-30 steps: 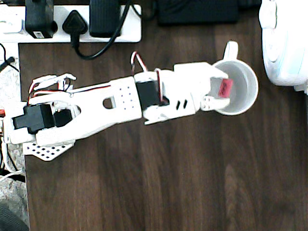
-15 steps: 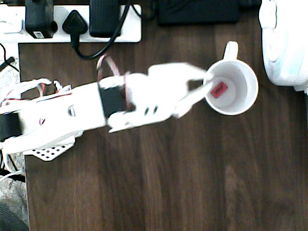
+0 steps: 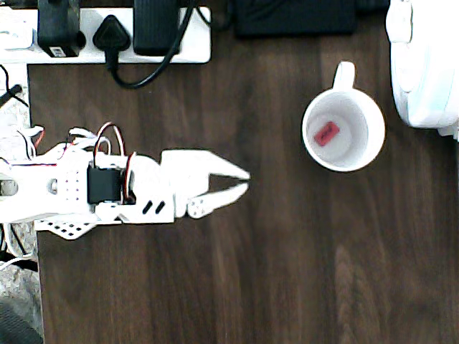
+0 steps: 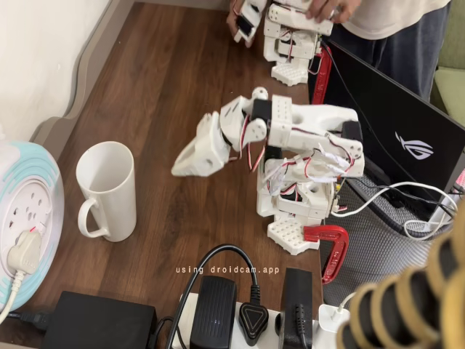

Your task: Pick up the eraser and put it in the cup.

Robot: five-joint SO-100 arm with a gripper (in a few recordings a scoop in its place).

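The pink-red eraser (image 3: 326, 133) lies flat on the bottom of the cup (image 3: 373, 132), a white mug with its handle toward the top of the overhead view. From the side, the fixed view shows the cup (image 4: 107, 190) upright on the dark wooden table, its inside hidden. My white gripper (image 3: 246, 180) sits well to the left of the cup in the overhead view, fingers slightly apart with nothing between them. It hangs above the table, folded back toward the arm's base, as the gripper (image 4: 180, 166) in the fixed view makes plain.
A white power strip (image 3: 107, 32) with black plugs and a black adapter (image 3: 294, 16) line the table's far edge. A large white round appliance (image 3: 427, 61) stands right beside the cup. A red clamp (image 4: 330, 251) holds the arm's base at the table edge.
The gripper let go of the eraser, which dropped into the cup. The arm then pulled back to the left, away from the cup, and folded toward its base.
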